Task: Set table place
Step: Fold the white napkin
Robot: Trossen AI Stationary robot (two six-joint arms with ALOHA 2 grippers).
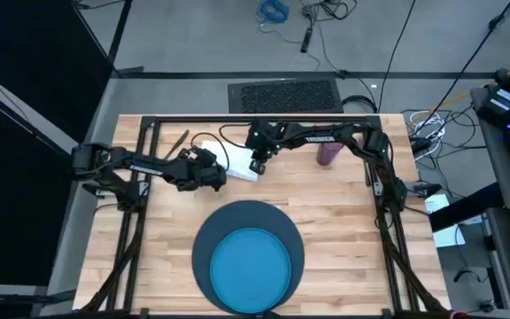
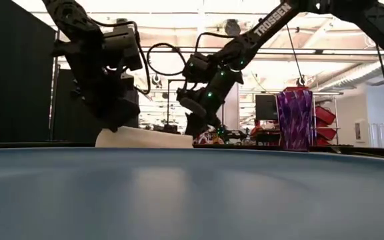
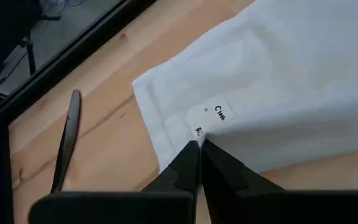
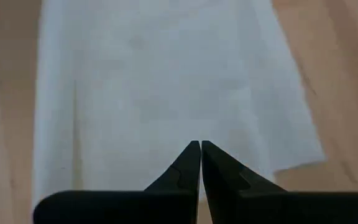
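Note:
A white napkin (image 1: 235, 161) lies folded on the table (image 1: 343, 221) near the far edge. My left gripper (image 1: 212, 175) is shut at the napkin's left end, beside a small label (image 3: 219, 113). My right gripper (image 1: 258, 167) is shut, pointing down over the napkin's right end (image 4: 166, 81). A purple cup (image 1: 328, 153) stands upright to the right of the napkin. The blue plate (image 1: 251, 266) rests on the navy mat (image 1: 206, 239) at the near edge. A dark metal utensil (image 3: 67, 140) lies flat on the wood, left of the napkin. My left gripper has its shut fingertips on the napkin's top layer just beside the label (image 3: 197, 132), coming slanting down from the table's left. In the low view the napkin's left end (image 2: 112, 137) stands a little higher than its right end, which lies on the table. My right gripper has its shut fingertips (image 4: 191, 155) over the napkin close to one edge, pointing down from above. Whether they touch the cloth cannot be told.
The black frame rail (image 1: 264, 120) runs along the far edge just behind both grippers. The cup (image 2: 294, 120) stands close to the right arm. Bare wood lies between the napkin and the mat and on both sides of the mat.

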